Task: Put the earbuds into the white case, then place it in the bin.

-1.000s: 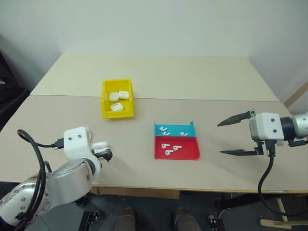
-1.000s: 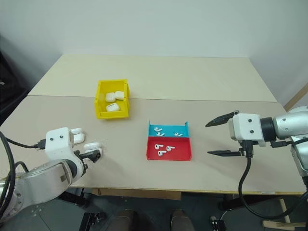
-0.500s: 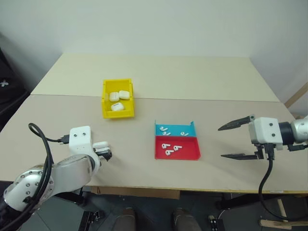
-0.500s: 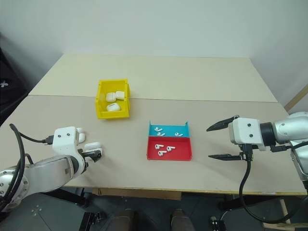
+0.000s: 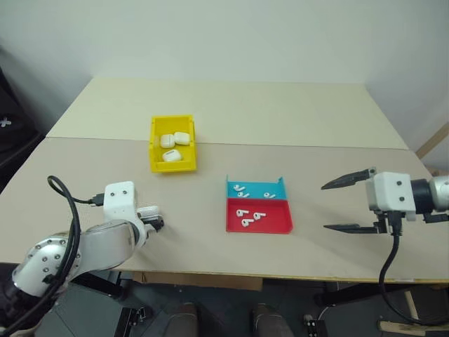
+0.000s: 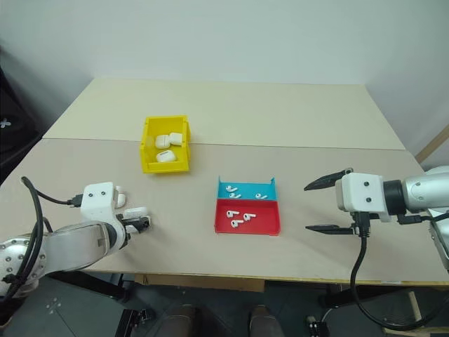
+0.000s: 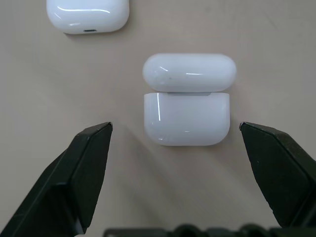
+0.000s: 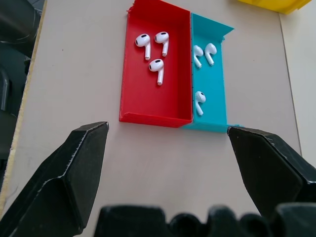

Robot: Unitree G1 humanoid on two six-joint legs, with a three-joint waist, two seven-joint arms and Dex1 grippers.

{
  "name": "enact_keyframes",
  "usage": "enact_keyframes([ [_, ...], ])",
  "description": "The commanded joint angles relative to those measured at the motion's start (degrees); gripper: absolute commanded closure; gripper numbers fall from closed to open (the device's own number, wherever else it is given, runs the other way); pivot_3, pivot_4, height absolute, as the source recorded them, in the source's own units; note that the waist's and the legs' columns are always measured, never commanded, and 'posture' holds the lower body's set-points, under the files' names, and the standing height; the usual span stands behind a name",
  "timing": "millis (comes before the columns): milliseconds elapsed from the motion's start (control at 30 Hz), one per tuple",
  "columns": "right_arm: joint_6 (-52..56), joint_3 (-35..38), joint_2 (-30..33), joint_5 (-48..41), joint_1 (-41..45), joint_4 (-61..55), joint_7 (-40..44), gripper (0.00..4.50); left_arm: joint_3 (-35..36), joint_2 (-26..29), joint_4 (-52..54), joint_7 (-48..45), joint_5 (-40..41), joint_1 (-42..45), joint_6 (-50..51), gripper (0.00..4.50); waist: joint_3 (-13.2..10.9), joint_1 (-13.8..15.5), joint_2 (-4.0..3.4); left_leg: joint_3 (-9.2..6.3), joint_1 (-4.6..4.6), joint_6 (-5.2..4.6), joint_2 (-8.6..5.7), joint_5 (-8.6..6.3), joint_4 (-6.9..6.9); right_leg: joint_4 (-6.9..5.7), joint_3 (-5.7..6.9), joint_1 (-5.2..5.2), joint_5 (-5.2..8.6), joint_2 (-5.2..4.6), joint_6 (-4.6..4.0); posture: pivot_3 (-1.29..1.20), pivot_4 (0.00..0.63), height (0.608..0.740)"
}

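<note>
left gripper (image 7: 175,133) hovering wide open over the white case (image 7: 186,98) on the table (image 5: 210,253) – lid flipped back, one finger on each side, not touching. sitting near the table's left front edge, a second closed case (image 7: 88,15) lying just beside it. right gripper (image 6: 328,207) hanging open too, holding nothing, well right of the tray (image 6: 247,208). earbuds (image 8: 154,48) lying loose in that tray – three in the red half, three in the blue half (image 8: 208,74). yellow bin (image 5: 172,143) standing further back on the left, already carrying three closed cases (image 5: 173,144). nothing gripped on either side.
</note>
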State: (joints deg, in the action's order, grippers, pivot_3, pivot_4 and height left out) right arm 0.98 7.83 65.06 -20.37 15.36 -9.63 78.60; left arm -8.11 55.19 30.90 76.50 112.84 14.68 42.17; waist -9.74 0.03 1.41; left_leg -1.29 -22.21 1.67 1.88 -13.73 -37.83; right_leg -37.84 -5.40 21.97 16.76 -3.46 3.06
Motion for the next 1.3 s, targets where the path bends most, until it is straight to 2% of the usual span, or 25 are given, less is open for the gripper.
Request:
enact_keyframes([
  [33, 0.5, 2.4, 1.0, -0.2, 0.2, -1.7, -0.8, 0.04, -0.3, -1.0, -0.7, 2.1, 0.2, 2.3, 1.2, 0.00, 0.0, 0.0, 0.00, 0.00, 0.00, 0.00, 0.00, 0.00, 0.00, 0.00, 0.00, 0.00, 0.00, 0.00, 0.00, 0.00, 0.150, 0.740],
  [933, 0.7, 3.7, 1.5, 0.4, -2.1, -3.1, -2.3, 0.04, -2.7, -3.5, -7.3, 2.2, 0.2, 6.9, 7.2, 0.00, 0.0, 0.1, 0.00, -0.02, -0.01, 0.02, -0.01, 0.01, 0.00, 0.03, 0.00, 0.00, -0.01, 0.00, 0.01, 0.00, 0.150, 0.740],
  [1033, 0.6, 3.7, 1.5, 0.6, -2.4, -3.1, -2.5, 0.04, -1.4, -5.1, -8.0, 1.1, 0.2, 6.4, 6.9, 0.00, 0.0, 0.1, 0.00, -0.02, -0.01, 0.03, -0.01, 0.02, 0.00, 0.02, 0.00, 0.01, -0.01, 0.00, 0.02, 0.00, 0.150, 0.740],
  [1300, 0.4, 4.3, 1.3, 0.9, -3.3, -3.5, -2.8, 0.04, -3.6, -4.0, -9.7, 1.2, 0.2, 8.1, 8.8, 0.00, 0.0, 0.1, 0.01, -0.03, -0.02, 0.05, -0.02, 0.03, 0.00, 0.02, 0.00, 0.01, -0.01, 0.00, 0.02, 0.00, 0.150, 0.740],
])
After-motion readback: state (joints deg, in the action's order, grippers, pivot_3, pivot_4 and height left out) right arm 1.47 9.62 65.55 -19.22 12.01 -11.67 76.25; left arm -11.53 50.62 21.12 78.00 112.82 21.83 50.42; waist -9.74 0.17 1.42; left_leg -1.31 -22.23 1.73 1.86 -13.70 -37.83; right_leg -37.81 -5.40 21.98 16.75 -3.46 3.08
